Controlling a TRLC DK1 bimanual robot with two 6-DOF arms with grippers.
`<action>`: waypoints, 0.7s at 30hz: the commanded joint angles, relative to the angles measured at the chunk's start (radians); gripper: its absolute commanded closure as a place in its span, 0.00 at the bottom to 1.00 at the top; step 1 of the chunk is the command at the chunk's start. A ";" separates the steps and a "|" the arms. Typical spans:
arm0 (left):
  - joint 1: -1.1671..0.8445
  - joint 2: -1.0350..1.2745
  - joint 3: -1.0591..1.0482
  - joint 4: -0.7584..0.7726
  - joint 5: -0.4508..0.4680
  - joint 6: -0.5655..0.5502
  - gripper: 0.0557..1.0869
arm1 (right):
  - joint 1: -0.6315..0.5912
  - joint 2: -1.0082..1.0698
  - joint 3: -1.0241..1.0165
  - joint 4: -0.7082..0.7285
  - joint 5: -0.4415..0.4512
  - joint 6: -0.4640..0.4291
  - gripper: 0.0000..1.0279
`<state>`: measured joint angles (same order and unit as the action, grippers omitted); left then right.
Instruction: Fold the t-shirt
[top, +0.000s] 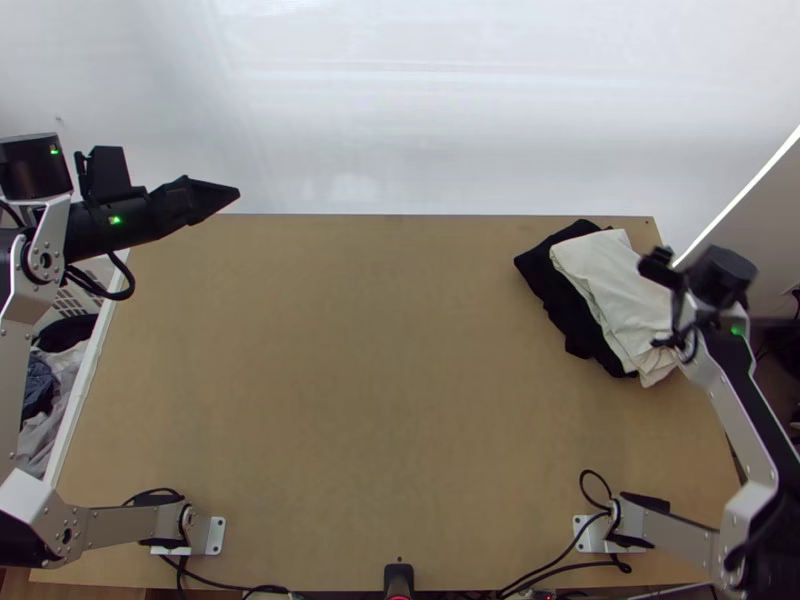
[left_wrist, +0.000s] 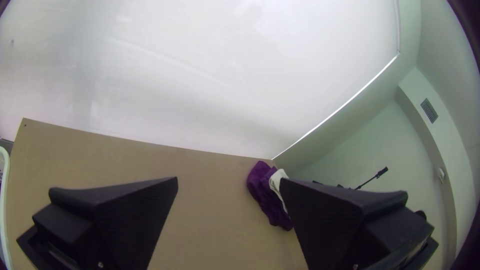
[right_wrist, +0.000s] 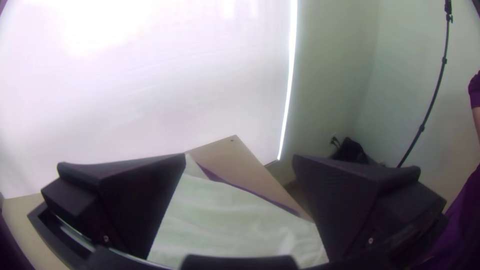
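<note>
- You had the t-shirt pile at the table's (top: 380, 400) far right: a pale folded garment (top: 605, 285) on a dark folded one (top: 560, 295); which was the t-shirt, you could not tell.
- Your left gripper (top: 228, 192) hung near the far left corner, fingers wide apart, nothing between them.
- Your right gripper (top: 680, 340) was at the pale garment's right side, fingers wide apart, gripping nothing; contact with cloth: could not tell.
- Left of the table, you had a white basket (top: 80, 395) of loose clothes (top: 40, 385).
</note>
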<state>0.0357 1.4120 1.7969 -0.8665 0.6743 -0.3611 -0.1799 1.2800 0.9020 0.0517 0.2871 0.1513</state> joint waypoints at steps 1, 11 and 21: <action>0.000 -0.035 -0.004 -0.008 0.002 -0.029 0.04 | 0.125 0.208 0.101 0.093 -0.002 0.050 0.04; 0.001 -0.100 -0.018 -0.016 -0.038 -0.029 0.04 | 0.226 0.556 0.155 0.172 0.000 0.123 0.04; 0.047 -0.208 -0.142 -0.006 -0.041 -0.013 0.04 | 0.258 0.512 0.301 0.023 0.001 0.119 0.04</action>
<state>0.0601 1.2602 1.7180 -0.8810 0.6376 -0.3813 0.0563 1.8381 1.1118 0.1757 0.2886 0.2657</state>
